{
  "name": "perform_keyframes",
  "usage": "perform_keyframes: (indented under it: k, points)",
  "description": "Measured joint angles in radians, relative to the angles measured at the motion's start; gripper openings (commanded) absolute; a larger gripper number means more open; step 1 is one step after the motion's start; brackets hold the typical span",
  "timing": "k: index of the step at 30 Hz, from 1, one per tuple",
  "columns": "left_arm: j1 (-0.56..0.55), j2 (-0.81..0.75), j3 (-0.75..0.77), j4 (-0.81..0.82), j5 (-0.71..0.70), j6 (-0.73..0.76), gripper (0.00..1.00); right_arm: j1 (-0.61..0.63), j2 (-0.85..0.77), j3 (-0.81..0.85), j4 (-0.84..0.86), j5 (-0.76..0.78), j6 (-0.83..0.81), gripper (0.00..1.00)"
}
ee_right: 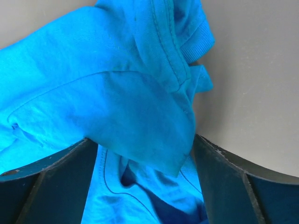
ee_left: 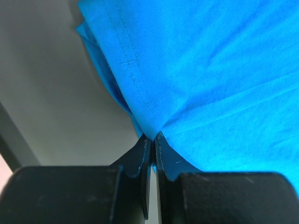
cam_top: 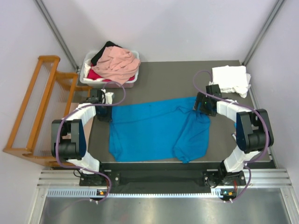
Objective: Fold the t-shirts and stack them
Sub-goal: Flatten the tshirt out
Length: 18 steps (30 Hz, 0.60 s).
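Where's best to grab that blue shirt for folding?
A stitched edge near a far corner, from above: the blue shirt lies mostly flat, so only edges can be pinched. The left pincer is shut on such a hem; the right pincer stands open over bunched cloth.

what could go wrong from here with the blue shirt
The left gripper pinches only a thin edge of the blue t-shirt, so a pull might slip it free. The right gripper stands open around bunched, layered cloth; closing there could catch several layers and spoil the fold.
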<state>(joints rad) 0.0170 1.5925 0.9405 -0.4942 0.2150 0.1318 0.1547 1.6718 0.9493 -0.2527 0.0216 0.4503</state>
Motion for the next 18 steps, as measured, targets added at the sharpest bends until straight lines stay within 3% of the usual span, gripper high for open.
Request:
perform_keyframes:
  k: [8, 12, 18]
  points:
    - [0.0, 0.0, 0.0, 0.001, 0.0, 0.002, 0.1, 0.0, 0.003, 0.0, 0.007, -0.001, -0.004, 0.73]
    - [0.0, 0.0, 0.0, 0.001, 0.0, 0.002, 0.11, 0.0, 0.004, 0.001, 0.006, -0.01, -0.005, 0.61]
    - [-0.002, 0.0, -0.005, 0.003, -0.003, 0.002, 0.11, 0.006, 0.005, 0.019, -0.011, -0.035, -0.015, 0.26]
